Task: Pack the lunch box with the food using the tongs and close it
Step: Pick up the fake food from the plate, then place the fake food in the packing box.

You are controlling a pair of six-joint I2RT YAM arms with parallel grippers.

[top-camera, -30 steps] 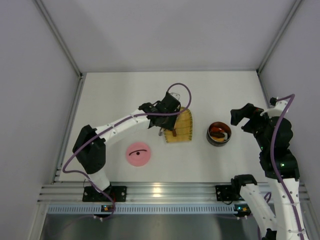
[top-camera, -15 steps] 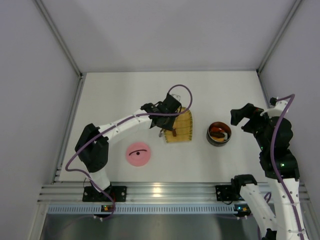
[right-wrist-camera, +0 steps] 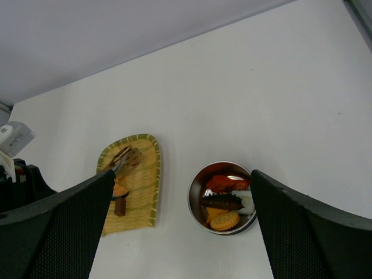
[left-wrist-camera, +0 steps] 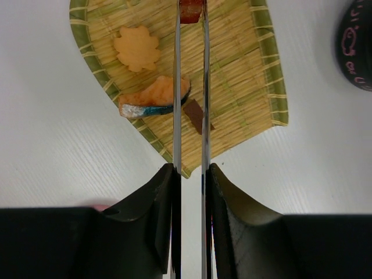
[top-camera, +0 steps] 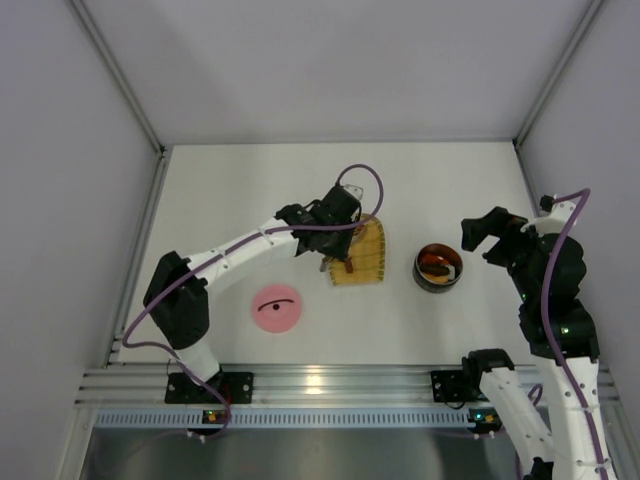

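While the tongs (left-wrist-camera: 176, 87) are clamped by the left gripper (left-wrist-camera: 190, 174), the tip-pinched piece (left-wrist-camera: 190, 10) may be dropped mid-carry; the right gripper (right-wrist-camera: 181, 174) is held wide, empty.

- The left arm (top-camera: 240, 245) slants from the near left corner to the middle of the tabletop (top-camera: 300, 180), its tongs (left-wrist-camera: 176, 87) over the tray (top-camera: 372, 258).
- A bare gap separates tray and lunch box (right-wrist-camera: 195, 189).
- The lid (top-camera: 277, 308) lies by the near edge.
- The far half stands open.
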